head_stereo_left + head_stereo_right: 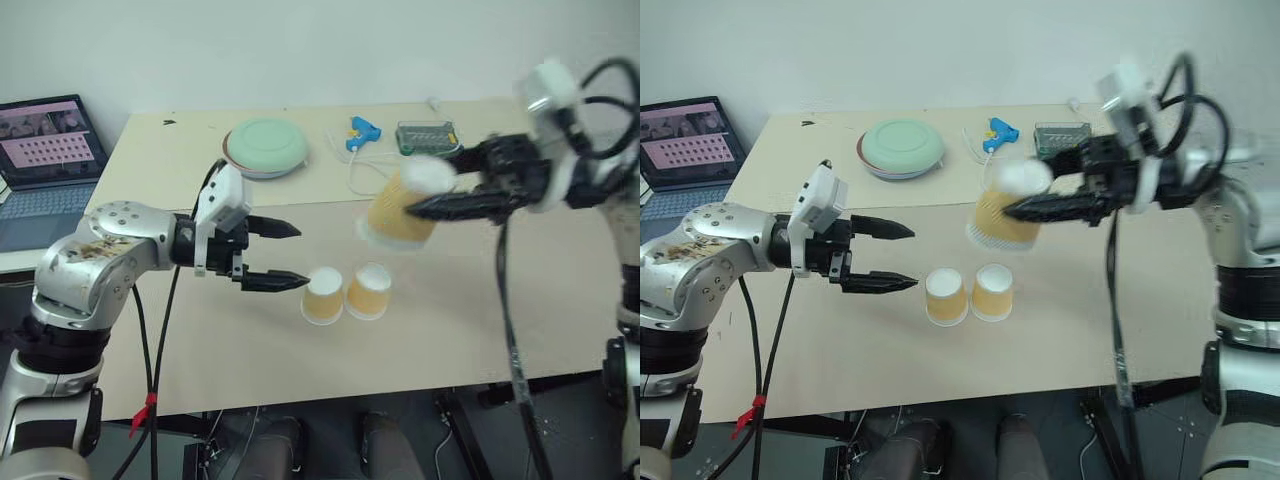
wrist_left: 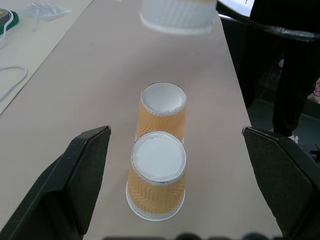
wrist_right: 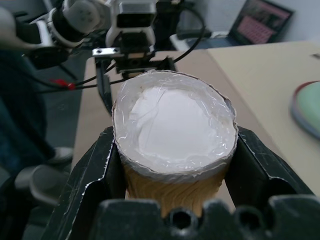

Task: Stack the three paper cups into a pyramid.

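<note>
We get even, bright, diffuse light, soft shadows under the two standing cups. Motion blur smears the right gripper and its held cup; rest sharp.

My right pincer clamping one paper cup aloft, two cups inverted, touching on tabletop, left pincer spread.

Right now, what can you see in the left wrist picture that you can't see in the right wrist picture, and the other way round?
The left wrist picture has two cups standing upside down side by side on the table, between the left gripper's wide-open fingers. The right wrist picture has a green bowl, a laptop, and the right gripper's fingers squeezing the sides of the third cup. Both share that lifted cup and the tan table.
</note>
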Motion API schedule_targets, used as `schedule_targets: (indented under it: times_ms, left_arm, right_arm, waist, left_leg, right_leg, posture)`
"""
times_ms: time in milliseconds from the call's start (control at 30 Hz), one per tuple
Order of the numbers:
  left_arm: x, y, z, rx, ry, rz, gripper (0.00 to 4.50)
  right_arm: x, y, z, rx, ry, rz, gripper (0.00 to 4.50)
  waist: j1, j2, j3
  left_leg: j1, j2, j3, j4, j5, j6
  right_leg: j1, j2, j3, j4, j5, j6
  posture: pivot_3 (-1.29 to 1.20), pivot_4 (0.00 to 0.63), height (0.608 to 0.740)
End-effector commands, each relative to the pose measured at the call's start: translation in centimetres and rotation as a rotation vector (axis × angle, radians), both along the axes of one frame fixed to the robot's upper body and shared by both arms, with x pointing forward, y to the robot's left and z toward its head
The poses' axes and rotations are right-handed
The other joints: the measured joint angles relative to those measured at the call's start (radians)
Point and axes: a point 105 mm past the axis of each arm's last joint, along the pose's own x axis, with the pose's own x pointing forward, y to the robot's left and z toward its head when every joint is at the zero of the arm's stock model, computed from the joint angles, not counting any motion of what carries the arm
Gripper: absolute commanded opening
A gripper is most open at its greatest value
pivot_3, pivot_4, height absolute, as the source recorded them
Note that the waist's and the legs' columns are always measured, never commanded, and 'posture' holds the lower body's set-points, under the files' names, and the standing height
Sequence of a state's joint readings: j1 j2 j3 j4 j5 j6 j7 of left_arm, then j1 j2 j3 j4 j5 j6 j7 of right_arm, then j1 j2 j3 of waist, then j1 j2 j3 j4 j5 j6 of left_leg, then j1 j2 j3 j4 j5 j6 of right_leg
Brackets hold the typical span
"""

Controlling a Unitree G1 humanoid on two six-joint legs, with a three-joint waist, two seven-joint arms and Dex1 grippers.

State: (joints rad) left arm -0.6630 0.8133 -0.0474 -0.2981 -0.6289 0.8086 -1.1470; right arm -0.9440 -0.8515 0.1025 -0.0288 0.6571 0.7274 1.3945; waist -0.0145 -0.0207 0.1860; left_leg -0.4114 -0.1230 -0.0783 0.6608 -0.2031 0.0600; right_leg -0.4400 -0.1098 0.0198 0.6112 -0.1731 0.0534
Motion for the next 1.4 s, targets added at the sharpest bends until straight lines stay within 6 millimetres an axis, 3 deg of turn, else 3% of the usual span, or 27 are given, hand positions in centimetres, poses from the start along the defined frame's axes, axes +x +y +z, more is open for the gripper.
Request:
schedule_targets:
  times_ms: [33,733,1367,1400]
  left_arm:
    - [-0.4,-0.1,0.9,-0.002,-0.05,-0.011,4.5]
    - [-0.6,0.3,1.2,0.001,-0.05,0.024,4.5]
    - [-0.6,0.6,1.5,0.007,-0.06,0.042,4.5]
    - [-0.6,0.6,1.5,0.008,-0.06,0.041,4.5]
  right_arm:
    - [-0.3,1.2,-0.9,-0.047,-0.03,0.072,2.46]
    - [2.5,3.3,-2.9,-0.076,-0.061,0.079,2.46]
    - [3.3,4.1,-4.4,-0.085,-0.043,0.095,2.46]
    - [3.3,4.1,-4.4,-0.086,-0.041,0.093,2.93]
  waist:
    - [0.003,0.0,0.0]
    - [-0.002,0.0,0.0]
    - [-0.001,0.0,0.0]
    - [-0.001,0.0,0.0]
  left_leg:
    - [-0.001,0.0,0.0,0.0,0.0,0.0]
    - [-0.002,-0.001,0.0,0.0,0.001,-0.002]
    - [-0.002,-0.001,0.0,0.0,0.002,-0.003]
    - [-0.002,-0.001,0.0,0.0,0.002,-0.003]
  right_leg:
    - [-0.001,0.0,0.0,0.0,0.0,0.0]
    - [-0.003,0.001,0.0,0.001,0.003,-0.002]
    - [-0.004,0.002,0.0,0.002,0.003,-0.003]
    - [-0.004,0.002,0.0,0.002,0.003,-0.003]
  posture:
    - [0.0,0.15,0.74]
    - [0.0,0.15,0.74]
    - [0.0,0.15,0.74]
    - [0.0,0.15,0.74]
